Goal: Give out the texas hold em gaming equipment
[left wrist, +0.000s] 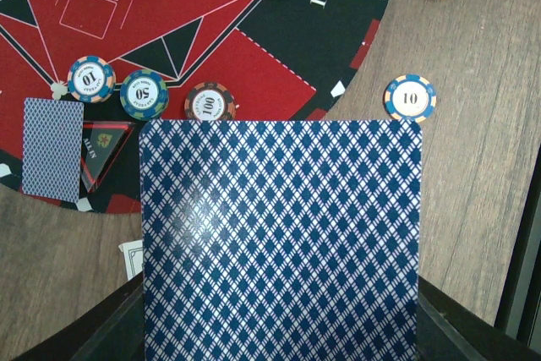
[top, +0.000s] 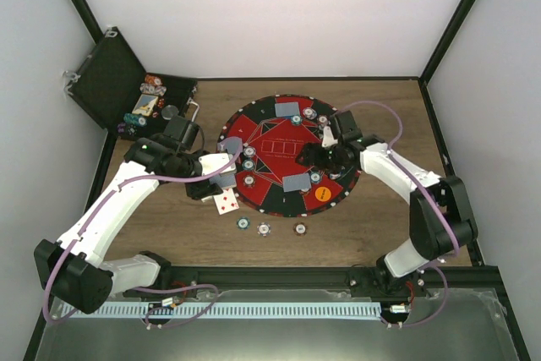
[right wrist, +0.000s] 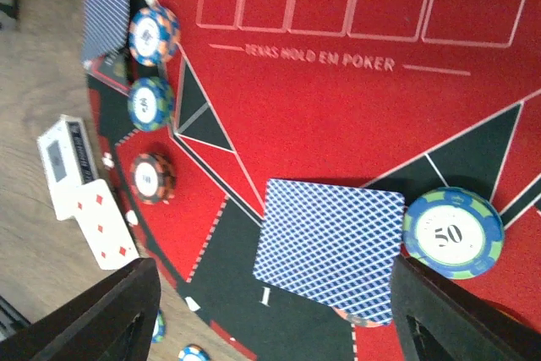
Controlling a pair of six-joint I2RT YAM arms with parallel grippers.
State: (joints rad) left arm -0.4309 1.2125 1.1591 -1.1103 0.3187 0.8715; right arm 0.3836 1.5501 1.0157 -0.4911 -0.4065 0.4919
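Note:
My left gripper (top: 216,177) is shut on a deck of blue-backed playing cards (left wrist: 279,243) and holds it over the mat's near-left edge; the deck hides the fingertips. Three striped chips (left wrist: 144,95) lie in a row on the mat just beyond it, beside a face-down card (left wrist: 52,148). My right gripper (top: 311,158) is open above the mat, its fingers (right wrist: 114,310) either side of a face-down card (right wrist: 330,247) without touching it. A green-blue 50 chip (right wrist: 452,232) lies by that card. An orange button disc (top: 322,194) lies at the mat's near edge.
The round red-and-black mat (top: 270,137) holds another card (top: 288,109) and three chips (top: 314,116) at the far side. A face-up diamonds card (top: 226,201) and three chips (top: 265,228) lie on the wooden table. An open black case (top: 114,82) with chips stands far left.

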